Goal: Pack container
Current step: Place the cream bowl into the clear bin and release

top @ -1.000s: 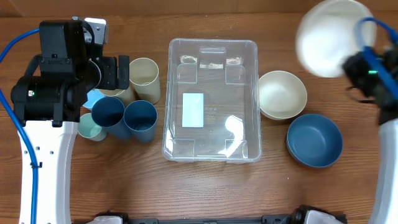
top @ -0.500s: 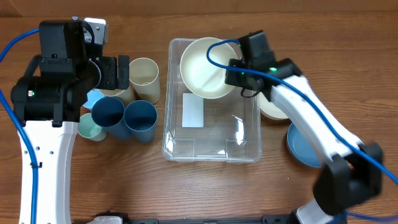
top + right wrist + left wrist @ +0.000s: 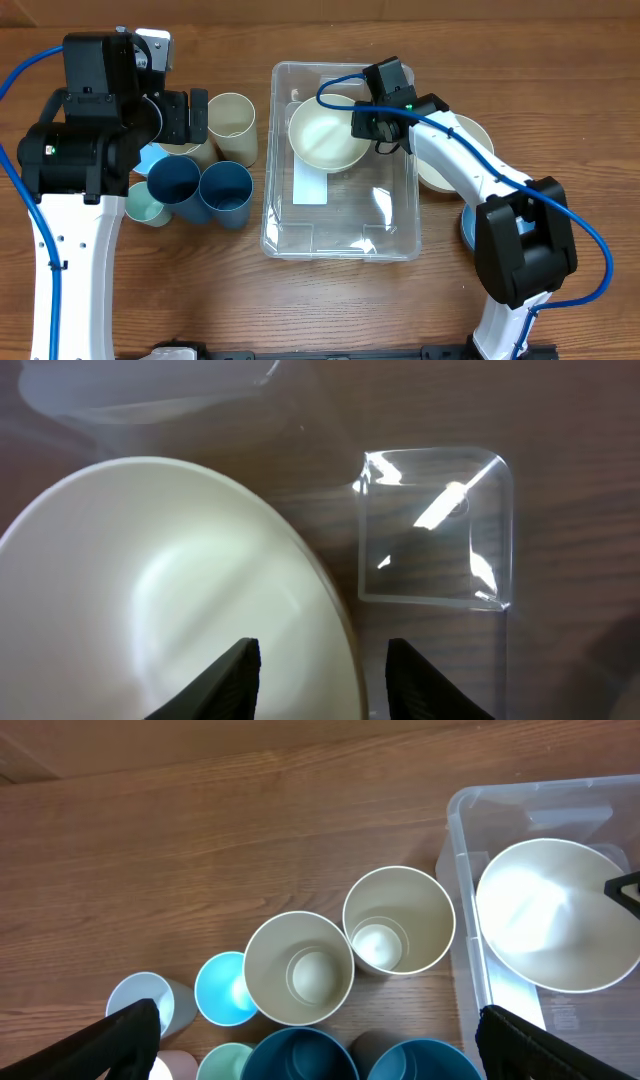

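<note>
The clear plastic container [image 3: 340,250] sits mid-table with a white label on its base. A cream bowl [image 3: 322,135] rests in its far half, slightly tilted. My right gripper [image 3: 368,125] hangs over the bowl's right rim. In the right wrist view its fingers [image 3: 228,682] straddle that rim of the bowl [image 3: 150,580] with gaps on both sides, so the right gripper [image 3: 320,680] is open. My left gripper [image 3: 185,118] hovers wide open above the cups, left of the container [image 3: 465,840]. Nothing sits between the jaws of the left gripper [image 3: 315,1040].
Left of the container stands a cluster of cups: cream ones [image 3: 232,125], dark blue ones [image 3: 226,190] and smaller pale ones [image 3: 145,205]. A second cream bowl [image 3: 432,172] and a blue bowl [image 3: 466,228] lie right of the container, partly under my right arm.
My right arm swung in from the far right with the cream bowl and lowered it into the container. Its jaws have since parted off the rim. The left arm stayed still.
</note>
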Robot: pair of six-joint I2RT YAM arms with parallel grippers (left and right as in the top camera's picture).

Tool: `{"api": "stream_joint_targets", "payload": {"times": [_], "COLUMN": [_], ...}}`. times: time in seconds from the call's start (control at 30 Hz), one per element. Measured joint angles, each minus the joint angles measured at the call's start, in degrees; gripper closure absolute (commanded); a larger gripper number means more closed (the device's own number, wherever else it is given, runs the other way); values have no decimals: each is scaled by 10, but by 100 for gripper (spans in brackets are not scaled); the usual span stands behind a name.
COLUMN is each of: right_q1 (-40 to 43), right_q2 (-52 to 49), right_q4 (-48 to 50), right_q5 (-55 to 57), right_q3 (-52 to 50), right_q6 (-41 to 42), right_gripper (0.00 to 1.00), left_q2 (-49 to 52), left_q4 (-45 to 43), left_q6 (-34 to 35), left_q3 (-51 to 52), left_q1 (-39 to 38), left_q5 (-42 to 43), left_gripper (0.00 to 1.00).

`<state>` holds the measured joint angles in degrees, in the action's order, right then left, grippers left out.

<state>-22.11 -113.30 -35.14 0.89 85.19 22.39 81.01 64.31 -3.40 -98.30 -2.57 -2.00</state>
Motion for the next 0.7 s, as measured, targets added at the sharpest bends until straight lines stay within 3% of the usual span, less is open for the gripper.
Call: {"api": "stream_joint_targets", "payload": {"times": [0.27,0.37,0.57,0.7], "right_q1": [4,40,240,359], "right_q2": [91,203,308,301], "right_q4": [-143,-259,-465,-478], "right_q5": [0,16,45,47], "right_q3": [91,137,150,99], "right_q6": [-27,-13,75,94], "right_gripper": [50,47,44,43], "left_q2": [0,0,0,0], "left_q4": [0,0,0,0], "left_q6": [0,0,0,0], "left_q3": [0,0,0,0], "left_q1": [0,0,0,0], "left_q5": [0,0,0,0], "left_gripper": [0,0,0,0]}}
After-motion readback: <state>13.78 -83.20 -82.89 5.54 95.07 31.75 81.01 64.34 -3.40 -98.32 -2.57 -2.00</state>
